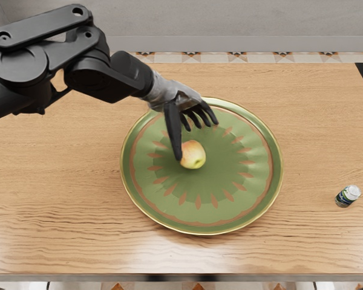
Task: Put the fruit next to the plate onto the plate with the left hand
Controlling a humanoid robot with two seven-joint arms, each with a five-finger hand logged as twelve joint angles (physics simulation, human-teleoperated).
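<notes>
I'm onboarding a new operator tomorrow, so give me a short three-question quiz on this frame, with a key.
1. True or false: the apple lies on the table beside the green plate.
2. Pick one. The left hand is: A) clenched round the apple; B) spread open over the plate, one finger reaching down at the apple's left side; C) flat on the bare table.
3. Short answer: what small thing sits on the table to the right of the plate?

Key
1. False: the apple is on the plate, near its middle.
2. B.
3. A small bottle.
</notes>
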